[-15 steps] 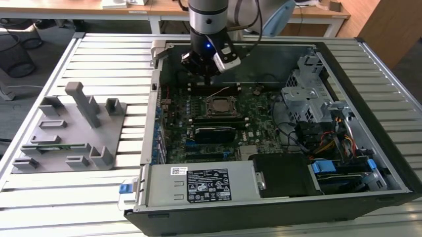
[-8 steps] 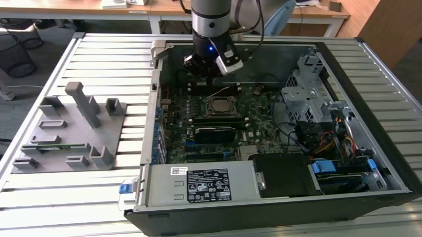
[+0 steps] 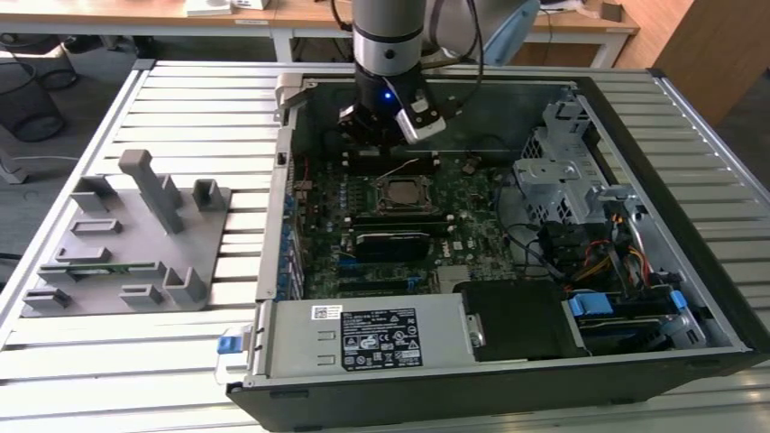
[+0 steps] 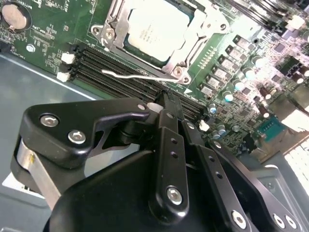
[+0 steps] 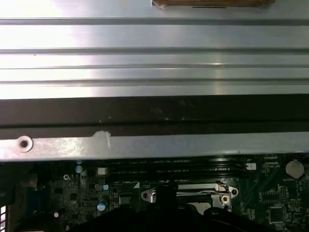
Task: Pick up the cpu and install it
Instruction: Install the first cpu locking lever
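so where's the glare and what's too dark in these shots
In the second wrist view the cpu top is washed out by glare; in the first wrist view the ribbed metal table shines bright while the motherboard sits in shadow; the exterior view is evenly lit.

Open computer case is laid on the slatted counter, top side unobstructed, so access from above is given. The gripper is hung inside the case near the far wall, just beyond the socket frame, where the cpu is seen seated in the second wrist view. Space over the socket is left free. The socket's wire lever is raised, reaching over the memory slots. On the exterior view's right, passage is blocked by the metal drive cage and cable bundle. Near side is closed off by the power supply. Grey fixture is set well apart on the counter.
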Robot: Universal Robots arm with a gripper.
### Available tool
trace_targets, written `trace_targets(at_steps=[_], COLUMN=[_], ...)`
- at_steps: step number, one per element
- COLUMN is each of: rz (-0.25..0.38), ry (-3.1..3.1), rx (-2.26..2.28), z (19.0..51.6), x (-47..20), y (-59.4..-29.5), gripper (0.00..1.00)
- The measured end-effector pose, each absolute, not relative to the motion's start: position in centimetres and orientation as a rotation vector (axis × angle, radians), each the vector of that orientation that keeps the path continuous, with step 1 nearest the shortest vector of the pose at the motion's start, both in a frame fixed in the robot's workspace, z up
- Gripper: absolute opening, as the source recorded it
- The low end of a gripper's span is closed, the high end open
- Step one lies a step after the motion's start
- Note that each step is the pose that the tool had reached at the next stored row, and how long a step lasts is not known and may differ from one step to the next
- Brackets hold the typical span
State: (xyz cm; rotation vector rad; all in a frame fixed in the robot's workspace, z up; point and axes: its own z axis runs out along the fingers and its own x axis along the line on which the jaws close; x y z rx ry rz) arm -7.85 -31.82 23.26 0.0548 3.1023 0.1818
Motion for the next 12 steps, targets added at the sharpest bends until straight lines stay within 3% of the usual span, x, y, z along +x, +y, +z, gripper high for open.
trace_targets(at_steps=[6, 12], rz=[0.112, 0.115], ry=[3.105, 3.105], rx=[0.054, 0.054], z=[23.07, 22.82], x=[-7.58, -7.12], y=[-31.82, -31.78], gripper=[0.11, 0.11])
